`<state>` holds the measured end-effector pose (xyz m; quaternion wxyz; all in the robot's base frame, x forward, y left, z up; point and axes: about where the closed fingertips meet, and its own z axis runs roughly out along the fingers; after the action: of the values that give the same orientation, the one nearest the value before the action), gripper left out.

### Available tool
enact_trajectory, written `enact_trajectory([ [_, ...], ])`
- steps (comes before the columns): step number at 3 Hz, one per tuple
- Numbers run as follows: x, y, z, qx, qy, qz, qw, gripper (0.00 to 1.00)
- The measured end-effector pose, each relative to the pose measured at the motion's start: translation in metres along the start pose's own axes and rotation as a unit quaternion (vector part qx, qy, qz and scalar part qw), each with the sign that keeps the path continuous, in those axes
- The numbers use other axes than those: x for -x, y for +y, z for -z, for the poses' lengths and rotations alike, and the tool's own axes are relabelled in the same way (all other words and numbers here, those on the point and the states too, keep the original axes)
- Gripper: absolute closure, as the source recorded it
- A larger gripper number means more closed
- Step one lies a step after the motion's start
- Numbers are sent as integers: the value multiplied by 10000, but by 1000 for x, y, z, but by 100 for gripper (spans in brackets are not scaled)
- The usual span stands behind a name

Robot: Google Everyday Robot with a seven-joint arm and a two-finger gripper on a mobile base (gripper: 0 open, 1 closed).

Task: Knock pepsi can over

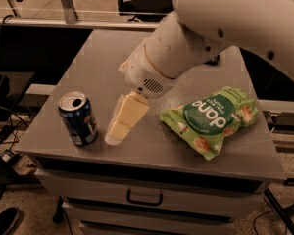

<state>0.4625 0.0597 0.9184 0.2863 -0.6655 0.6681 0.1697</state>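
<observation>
The pepsi can point(78, 119) is dark blue with a silver top and stands upright near the front left corner of the grey cabinet top point(152, 151). My gripper point(118, 129) hangs from the big white arm, its tips low over the surface, just right of the can with a small gap between them. The cream-coloured fingers point(130, 112) point down and to the left.
A green snack bag point(211, 120) lies flat on the right half of the top. The cabinet has drawers with a dark handle point(144, 198) below the front edge. Chairs and a rail stand behind it; cables and a shoe lie on the floor at left.
</observation>
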Motion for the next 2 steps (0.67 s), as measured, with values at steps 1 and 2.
enact_trajectory([
  [1, 13, 1, -25, 69, -35, -2, 10000, 0],
  [2, 22, 0, -46, 159, -25, -94, 9998, 0],
])
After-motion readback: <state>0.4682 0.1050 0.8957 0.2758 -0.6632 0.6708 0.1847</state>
